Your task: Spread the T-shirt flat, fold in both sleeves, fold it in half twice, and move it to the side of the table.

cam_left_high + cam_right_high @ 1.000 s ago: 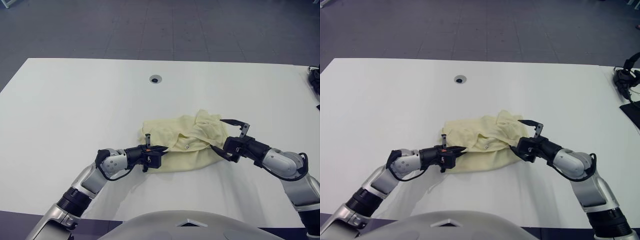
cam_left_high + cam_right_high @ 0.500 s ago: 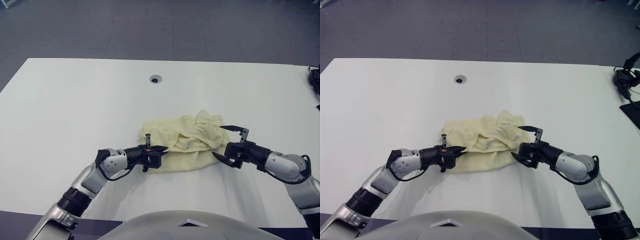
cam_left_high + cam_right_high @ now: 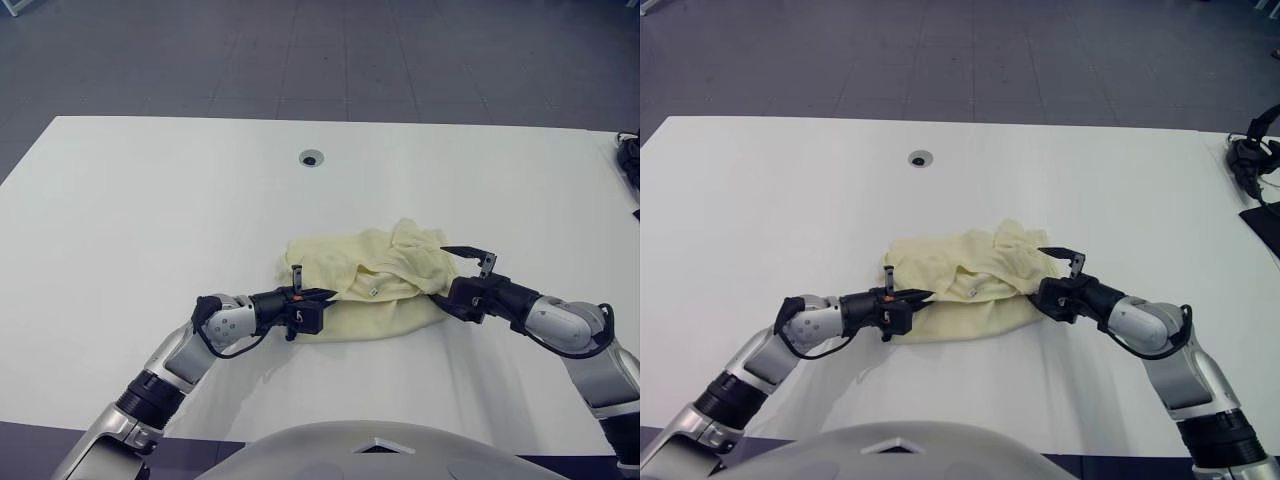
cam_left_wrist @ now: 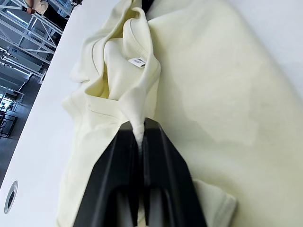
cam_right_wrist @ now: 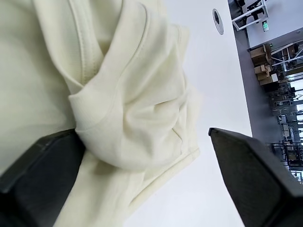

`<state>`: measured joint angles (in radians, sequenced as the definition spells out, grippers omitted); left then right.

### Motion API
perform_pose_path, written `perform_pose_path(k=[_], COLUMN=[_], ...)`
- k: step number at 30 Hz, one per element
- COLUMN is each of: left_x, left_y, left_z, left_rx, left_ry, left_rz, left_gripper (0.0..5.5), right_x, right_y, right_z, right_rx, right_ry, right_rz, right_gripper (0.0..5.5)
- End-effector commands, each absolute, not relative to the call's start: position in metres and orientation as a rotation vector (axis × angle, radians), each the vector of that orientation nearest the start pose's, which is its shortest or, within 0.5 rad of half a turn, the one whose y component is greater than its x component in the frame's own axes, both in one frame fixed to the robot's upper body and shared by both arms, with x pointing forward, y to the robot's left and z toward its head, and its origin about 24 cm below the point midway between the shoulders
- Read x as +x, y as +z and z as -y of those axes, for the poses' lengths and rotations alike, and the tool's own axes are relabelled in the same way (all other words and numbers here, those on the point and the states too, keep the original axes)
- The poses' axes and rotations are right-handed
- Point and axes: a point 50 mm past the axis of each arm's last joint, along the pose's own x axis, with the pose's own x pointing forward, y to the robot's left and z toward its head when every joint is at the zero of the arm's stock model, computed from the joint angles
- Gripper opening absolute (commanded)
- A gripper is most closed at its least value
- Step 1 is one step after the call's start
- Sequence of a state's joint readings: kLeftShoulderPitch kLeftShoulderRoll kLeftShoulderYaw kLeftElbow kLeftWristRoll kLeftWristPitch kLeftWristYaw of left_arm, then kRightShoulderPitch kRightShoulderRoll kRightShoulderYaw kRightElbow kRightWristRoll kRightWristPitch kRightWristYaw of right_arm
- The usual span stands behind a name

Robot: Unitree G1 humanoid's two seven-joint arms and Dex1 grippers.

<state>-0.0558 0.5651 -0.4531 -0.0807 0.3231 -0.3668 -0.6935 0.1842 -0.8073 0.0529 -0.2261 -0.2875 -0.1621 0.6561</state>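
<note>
My left arm lies low over the white table (image 3: 150, 200), bent at the elbow, and points in at the near left edge of the T-shirt (image 3: 365, 285). My left pincer (image 3: 322, 297) is closed tight on a thin fold of the yellow cloth. From my left wrist I see that fold pulled up into a little peak between the two black fingers.

My right arm comes in from the near right, also bent at the elbow, and points at the right edge of the shirt. My right pincer (image 3: 440, 275) is wide open. A fat bunch of cloth sits in the gap, and it touches the lower finger.

The T-shirt is a crumpled heap in the middle of the table, on the near half. A round hole (image 3: 311, 158) in the table is well behind it.

A small white tag (image 4: 137, 62) shows inside the neck. I cannot pick out the sleeves in all the folds. From my head, the cloth hides the tip of the lower finger of my right pincer.
</note>
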Motion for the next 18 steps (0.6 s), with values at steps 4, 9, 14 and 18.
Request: perform_pose_path(k=[4, 9, 14, 18], left_x=[0.206, 0.205, 0.205, 0.205], left_y=[0.039, 0.040, 0.039, 0.040], left_z=[-0.114, -0.114, -0.114, -0.114], left_rx=[0.941, 0.941, 0.941, 0.941], left_ry=[-1.277, -1.279, -1.279, -1.279], left_rz=[0.105, 0.107, 0.105, 0.105], left_gripper=[0.00, 0.00, 0.00, 0.00], right_x=[0.198, 0.198, 0.195, 0.197], right_y=[0.076, 0.073, 0.068, 0.064], right_z=[0.214, 0.215, 0.215, 0.219], right_rx=[-1.050, -1.059, -1.054, -1.055], right_ry=[0.890, 0.893, 0.910, 0.905], right_rz=[-0.143, -0.160, -0.180, -0.202], right_gripper=[3.20, 2.32, 1.45, 0.88])
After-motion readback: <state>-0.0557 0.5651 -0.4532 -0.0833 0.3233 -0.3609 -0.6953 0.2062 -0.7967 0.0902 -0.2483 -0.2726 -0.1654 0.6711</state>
